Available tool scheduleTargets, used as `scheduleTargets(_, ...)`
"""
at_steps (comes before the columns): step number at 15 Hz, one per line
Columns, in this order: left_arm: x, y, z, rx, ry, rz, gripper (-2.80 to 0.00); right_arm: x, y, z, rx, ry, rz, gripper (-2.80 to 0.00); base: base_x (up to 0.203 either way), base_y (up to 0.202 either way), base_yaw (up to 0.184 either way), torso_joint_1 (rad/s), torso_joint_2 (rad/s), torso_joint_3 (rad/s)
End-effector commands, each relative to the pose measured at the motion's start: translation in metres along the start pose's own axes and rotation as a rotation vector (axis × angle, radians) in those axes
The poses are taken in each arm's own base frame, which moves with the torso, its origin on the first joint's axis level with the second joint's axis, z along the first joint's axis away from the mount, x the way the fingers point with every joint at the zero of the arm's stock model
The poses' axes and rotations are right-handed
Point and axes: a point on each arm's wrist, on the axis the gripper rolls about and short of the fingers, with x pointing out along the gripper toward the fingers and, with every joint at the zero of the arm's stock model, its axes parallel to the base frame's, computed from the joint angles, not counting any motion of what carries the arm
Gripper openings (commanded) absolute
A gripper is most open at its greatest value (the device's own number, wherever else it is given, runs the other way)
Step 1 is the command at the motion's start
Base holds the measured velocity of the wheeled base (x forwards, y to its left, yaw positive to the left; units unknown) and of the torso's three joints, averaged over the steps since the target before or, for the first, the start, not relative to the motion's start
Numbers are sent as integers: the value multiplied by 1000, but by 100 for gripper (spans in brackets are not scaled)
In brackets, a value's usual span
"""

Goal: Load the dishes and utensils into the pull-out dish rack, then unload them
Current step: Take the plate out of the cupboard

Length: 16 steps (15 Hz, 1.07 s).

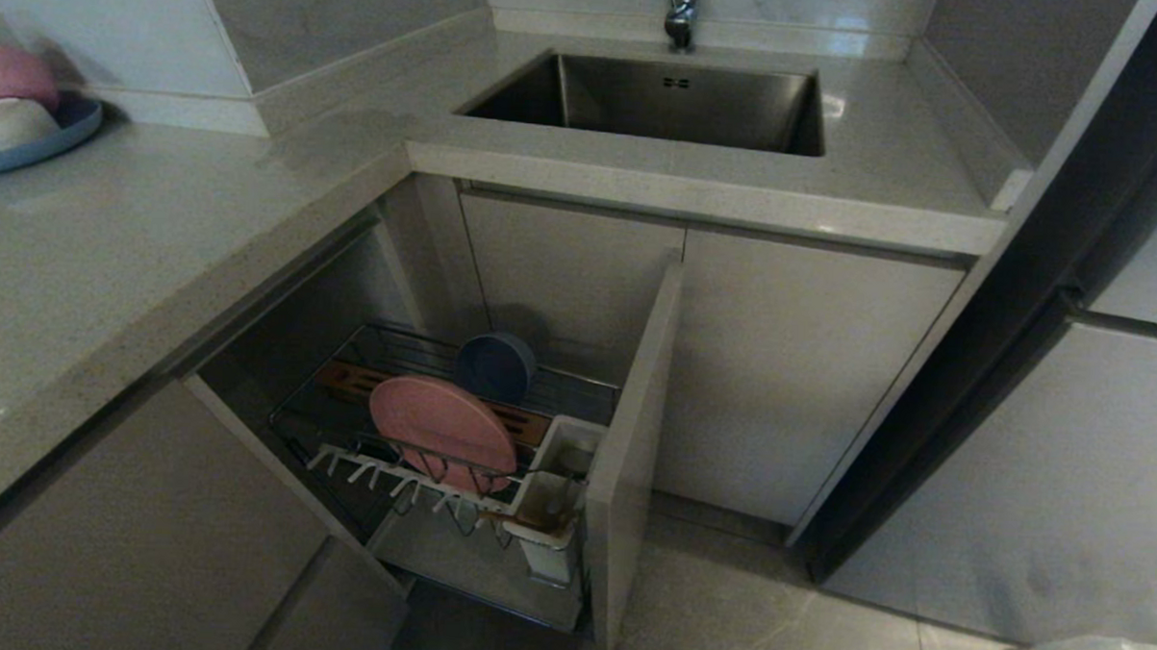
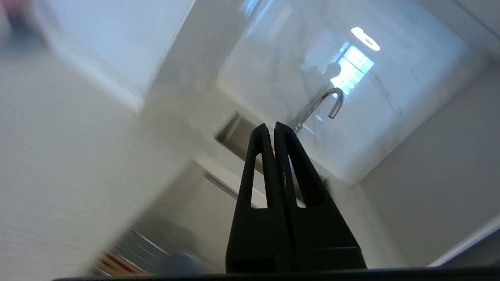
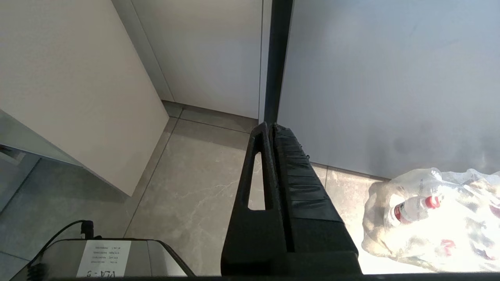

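Inspection found the pull-out dish rack (image 1: 458, 456) drawn out from the cabinet beneath the countertop (image 1: 158, 253), its beige front panel (image 1: 632, 442) standing edge-on at the rack's right side. A salmon-pink plate (image 1: 443, 434) stood on edge near the front of the wire basket, leaning against the wire rail. A blue-grey bowl (image 1: 495, 366) sat on its side behind the plate, toward the rear of the basket. A brown wooden strip (image 1: 365, 380) ran across the basket behind the plate. White pegs (image 1: 371, 472) lined the front rail. Two white utensil cups (image 1: 559, 478) stood at the right front corner, just beside the panel; light-brown chopsticks (image 1: 523, 522) lay tilted at the nearer cup. The spoon could not be made out.

Neither arm appeared in the head view. In the left wrist view the left gripper (image 2: 272, 127) had its black fingers pressed together with nothing between them, pointing up toward the sink (image 2: 234, 136) and faucet (image 2: 324, 103); that picture was blurred. In the right wrist view the right gripper (image 3: 271, 127) likewise had its fingers together and empty, hanging over the tiled floor (image 3: 195, 187) near a clear plastic bag (image 3: 433, 218).

On the counter's far left, a blue plate (image 1: 36, 143) carried a pink bowl (image 1: 10, 72) and a white bowl (image 1: 8, 122), well apart from the rack.
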Motion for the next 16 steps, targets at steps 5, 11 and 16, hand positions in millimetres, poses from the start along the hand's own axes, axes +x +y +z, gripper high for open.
scheduleTargets(5, 103, -24, -108, -94, 266, 262, -280, 0, 0, 0, 0, 1, 0, -280, 0, 0, 0, 0, 0, 0)
scheduleTargets(11, 104, 7, -208, -161, 379, 582, -280, 0, 0, 0, -1, 1, 0, -280, 0, 0, 0, 0, 0, 0)
scheduleTargets(16, 114, 14, -266, -174, 477, 739, -280, 0, 0, 0, 0, 1, 0, -280, 0, 0, 0, 0, 0, 0)
